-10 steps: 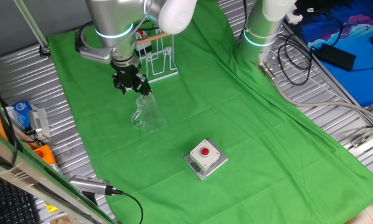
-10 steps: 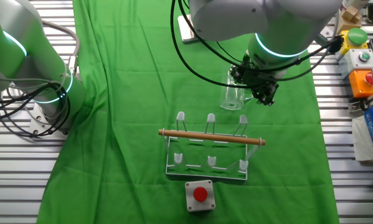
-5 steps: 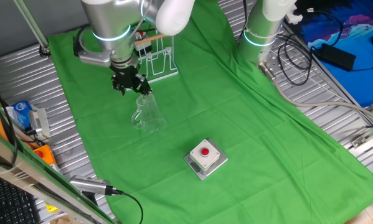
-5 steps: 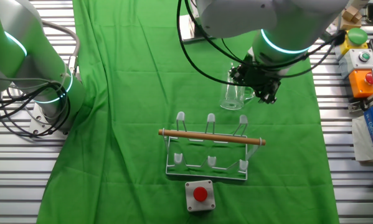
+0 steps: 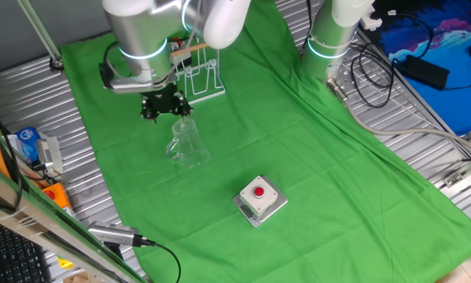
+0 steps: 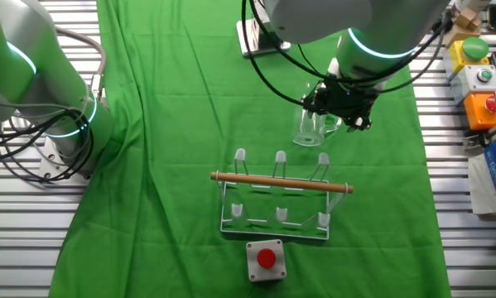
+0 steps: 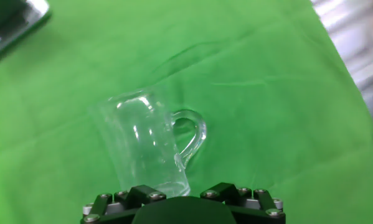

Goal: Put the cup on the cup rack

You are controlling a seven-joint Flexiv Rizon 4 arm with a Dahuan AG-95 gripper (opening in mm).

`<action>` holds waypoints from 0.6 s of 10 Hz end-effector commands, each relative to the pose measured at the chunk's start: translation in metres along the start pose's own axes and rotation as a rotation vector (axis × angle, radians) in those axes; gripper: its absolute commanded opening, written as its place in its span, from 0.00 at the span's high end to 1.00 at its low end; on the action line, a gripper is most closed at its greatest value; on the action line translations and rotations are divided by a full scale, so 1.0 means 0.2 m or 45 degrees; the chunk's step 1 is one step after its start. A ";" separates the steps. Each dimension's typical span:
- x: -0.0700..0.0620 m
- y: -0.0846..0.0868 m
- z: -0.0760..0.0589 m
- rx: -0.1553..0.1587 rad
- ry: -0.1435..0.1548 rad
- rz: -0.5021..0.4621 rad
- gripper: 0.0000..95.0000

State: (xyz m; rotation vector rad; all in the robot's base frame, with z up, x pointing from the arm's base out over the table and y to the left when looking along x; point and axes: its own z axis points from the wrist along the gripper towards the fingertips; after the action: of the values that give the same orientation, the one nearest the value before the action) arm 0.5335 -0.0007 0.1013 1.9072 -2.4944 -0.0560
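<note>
While hung just above cup [image 5: 182, 143], pincer [image 5: 162, 109] seen w/ nothing clamped, jaws open, rack [image 6: 278, 197] set apart nearby, on green cloth [image 5: 298, 149].

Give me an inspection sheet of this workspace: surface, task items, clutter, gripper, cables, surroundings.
Surface: green cloth, wrinkled, over a slatted metal table.
Cup: upright on the cloth, handle toward the gripper.
Cup rack: standing, no cup on it.
Clutter: red-button box.
Gripper: above the cup's handle side; open.
Cables: black cables beside the second arm's base.
Surroundings: button boxes at the table edge.
</note>
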 end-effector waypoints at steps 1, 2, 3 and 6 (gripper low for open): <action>0.00 0.00 0.00 -0.028 -0.003 -0.202 0.20; 0.00 0.00 0.00 -0.039 -0.017 -0.189 0.20; 0.00 0.00 0.00 -0.045 -0.022 -0.186 0.20; 0.00 0.00 0.00 -0.058 -0.018 -0.162 0.20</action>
State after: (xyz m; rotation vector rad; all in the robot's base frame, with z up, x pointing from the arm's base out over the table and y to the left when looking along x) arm 0.5335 -0.0011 0.1015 2.1086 -2.3056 -0.1457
